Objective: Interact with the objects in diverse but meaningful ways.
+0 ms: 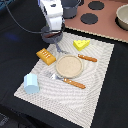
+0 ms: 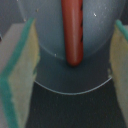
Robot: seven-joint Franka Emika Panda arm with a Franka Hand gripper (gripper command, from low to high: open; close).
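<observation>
A white robot arm's gripper [image 1: 52,34] hangs at the upper middle of the exterior view, directly over a small dark pan [image 1: 51,36] at the top edge of a pale placemat [image 1: 95,95]. The wrist view shows its padded fingers [image 2: 19,75] spread wide apart, gripping nothing, with a brown sausage [image 2: 72,31] lying in the pan [image 2: 50,55] between them. On the mat lie a yellow cheese wedge [image 1: 81,44] (upper right), an orange ridged block [image 1: 46,56] and a light blue cup [image 1: 31,83] at lower left.
</observation>
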